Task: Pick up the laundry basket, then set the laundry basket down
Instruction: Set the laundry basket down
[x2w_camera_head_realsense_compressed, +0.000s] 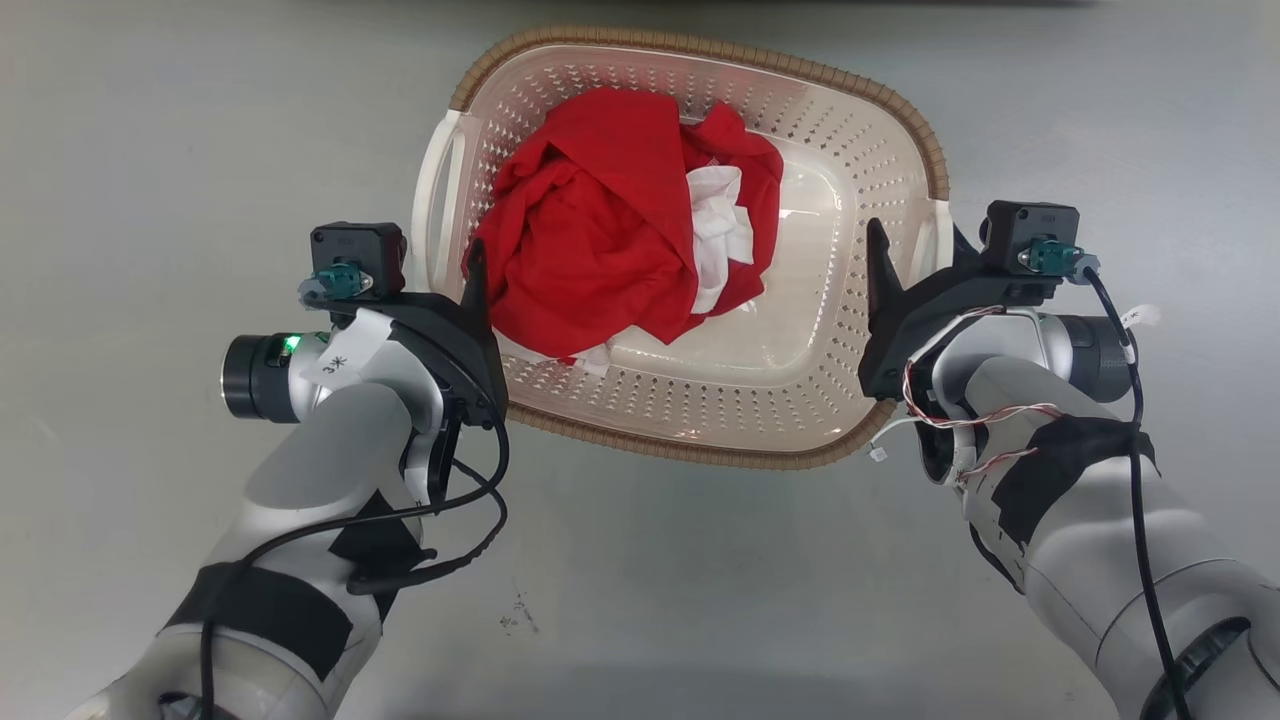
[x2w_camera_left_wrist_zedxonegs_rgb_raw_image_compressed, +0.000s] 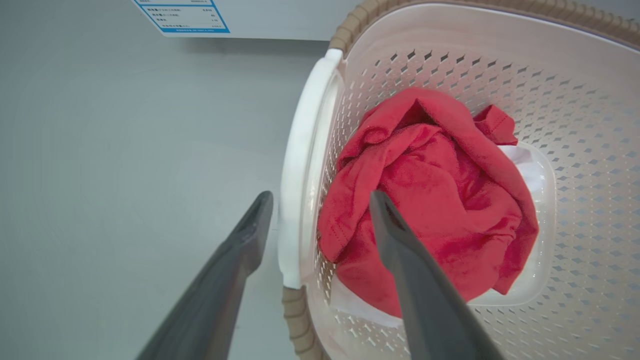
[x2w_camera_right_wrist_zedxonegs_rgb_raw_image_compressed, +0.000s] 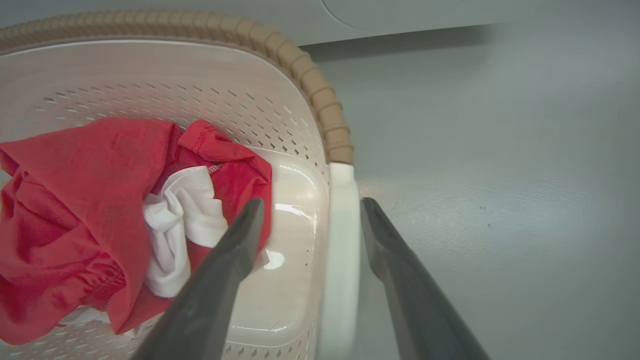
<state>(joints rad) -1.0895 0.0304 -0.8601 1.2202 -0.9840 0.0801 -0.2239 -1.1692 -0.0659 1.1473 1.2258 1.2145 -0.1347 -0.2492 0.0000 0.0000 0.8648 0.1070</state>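
The laundry basket, cream with perforated walls and a brown woven-look rim, sits on the grey floor in the middle of the head view. It holds red cloth and some white cloth. My left gripper is open and straddles the white left handle, one finger outside and one inside over the red cloth. My right gripper is open too, straddling the white right handle. Both pairs of fingers stand apart from the handles.
Grey floor surrounds the basket on all sides. A pale appliance panel with a blue-framed label stands just beyond the basket, and its lower front shows past the rim in the right wrist view.
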